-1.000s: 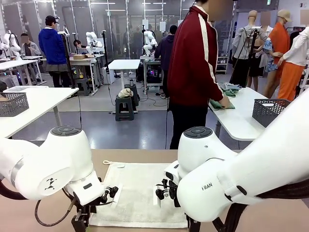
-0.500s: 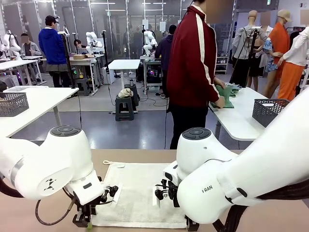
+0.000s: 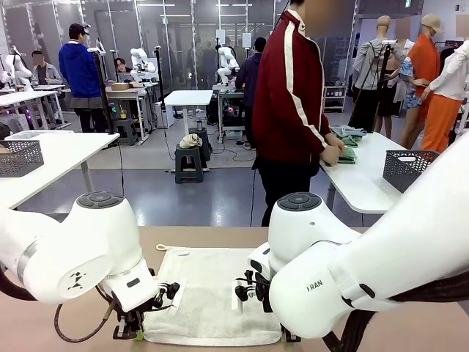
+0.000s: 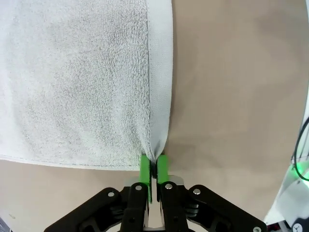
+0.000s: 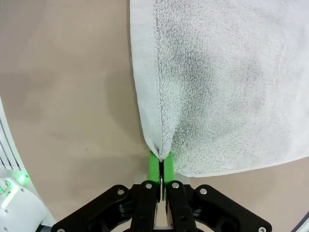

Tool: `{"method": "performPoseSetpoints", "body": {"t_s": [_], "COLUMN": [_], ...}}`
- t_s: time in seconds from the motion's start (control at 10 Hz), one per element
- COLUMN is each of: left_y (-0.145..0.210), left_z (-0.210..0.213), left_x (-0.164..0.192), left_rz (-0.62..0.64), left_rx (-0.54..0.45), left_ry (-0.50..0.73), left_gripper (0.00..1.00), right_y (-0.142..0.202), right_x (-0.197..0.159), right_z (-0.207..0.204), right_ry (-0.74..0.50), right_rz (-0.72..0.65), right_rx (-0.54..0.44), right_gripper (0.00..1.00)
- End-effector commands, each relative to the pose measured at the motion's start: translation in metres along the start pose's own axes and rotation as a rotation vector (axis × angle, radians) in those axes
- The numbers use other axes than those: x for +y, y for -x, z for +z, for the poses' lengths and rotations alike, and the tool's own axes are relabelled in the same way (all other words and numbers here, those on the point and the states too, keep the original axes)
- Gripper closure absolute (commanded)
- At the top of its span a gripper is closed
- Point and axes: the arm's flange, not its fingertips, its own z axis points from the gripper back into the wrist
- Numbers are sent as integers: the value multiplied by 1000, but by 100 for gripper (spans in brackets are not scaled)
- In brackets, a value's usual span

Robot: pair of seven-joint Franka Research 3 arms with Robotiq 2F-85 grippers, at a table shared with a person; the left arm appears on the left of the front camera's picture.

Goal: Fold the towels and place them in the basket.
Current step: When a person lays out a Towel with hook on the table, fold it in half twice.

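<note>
I see left pincer (image 4: 153, 166) and right pincer (image 5: 161, 164) each clamped on a near corner of the white towel (image 3: 209, 293). First fold is in hand. Next I must lift both evenly toward the far edge of the tabletop (image 4: 231, 96).

front view | towel (image 3: 209, 293) near-right corner | hidden behind right arm (image 3: 366, 271)

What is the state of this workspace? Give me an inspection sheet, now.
Surface: tan table, with the towel spread on it.
Job's things: cream-white towel lying flat, its two near corners pinched.
Clutter: nothing seen.
Grippers: left gripper shut on one towel corner; right gripper shut on the other.
Cables: black cable hanging in a loop near the left gripper.
Surroundings: person in a red jacket handling green cloth at a side table, beside a mesh basket.
</note>
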Motion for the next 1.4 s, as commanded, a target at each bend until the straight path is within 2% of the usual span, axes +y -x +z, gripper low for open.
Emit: {"method": "performPoseSetpoints", "body": {"t_s": [0.0,0.2,0.6,0.8,0.9,1.3], "left_y": [2,3,8,10,10,12], "left_z": [-8,6,57,60,58,70], "left_x": [-4,-8,-16,-16,-17,-6], "left_rz": [1,-2,32,42,37,35], "left_rx": [16,8,3,-10,-14,-5], "left_ry": [-34,-25,-42,-39,-37,-54], "left_gripper": [100,100,100,100,95,95], "right_y": [5,4,5,7,8,7], "right_x": [7,8,14,15,15,0], "right_z": [-10,-6,37,47,51,67], "right_ry": [21,12,12,17,22,39], "right_rz": [-20,-13,-13,-23,-24,-18], "right_rx": [10,6,12,15,13,16], "right_gripper": [100,100,100,100,100,100]}}
